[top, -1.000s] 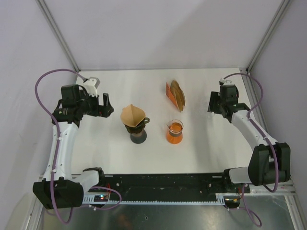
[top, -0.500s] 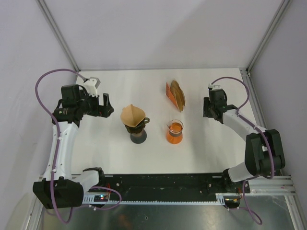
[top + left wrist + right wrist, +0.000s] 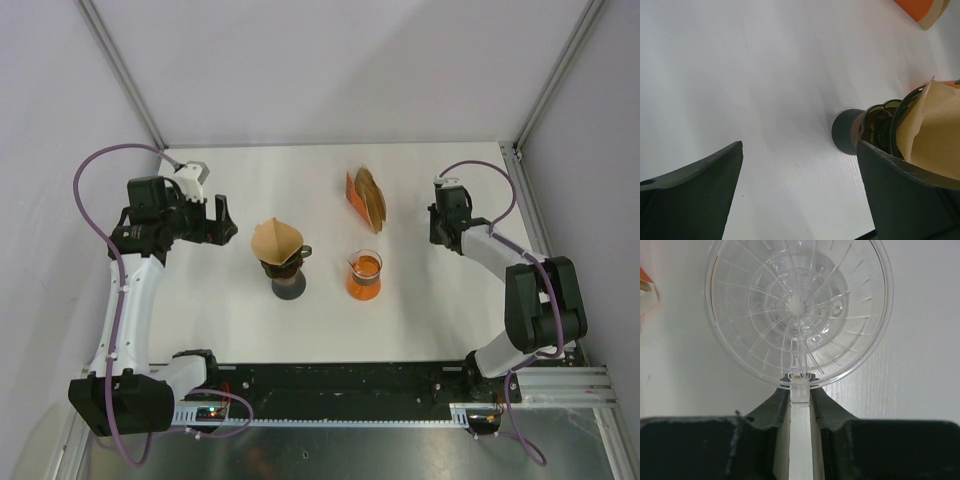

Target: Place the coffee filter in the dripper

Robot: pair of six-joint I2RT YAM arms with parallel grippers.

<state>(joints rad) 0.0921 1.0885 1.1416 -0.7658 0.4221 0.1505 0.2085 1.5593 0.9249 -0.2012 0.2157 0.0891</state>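
Noted: coffee filter (image 3: 275, 238), a brown paper cone, sits mouth-up in the dark green dripper (image 3: 289, 270), just left of the orange carafe (image 3: 365, 272). We judge the paper feather-light, soft and easily creased or torn. It is best taken by the upper rim with a light pinch, never squeezed across the cone. The filter holder (image 3: 367, 197) stands behind the carafe.

We find the left gripper (image 3: 799, 150) spread wide with nothing between its jaws, further left of the carafe, beyond the green dripper and apart from it. We find the right gripper (image 3: 800, 392) right of the carafe, well apart, fingers pinched onto the white handle tab of a clear ribbed dripper (image 3: 797, 310).
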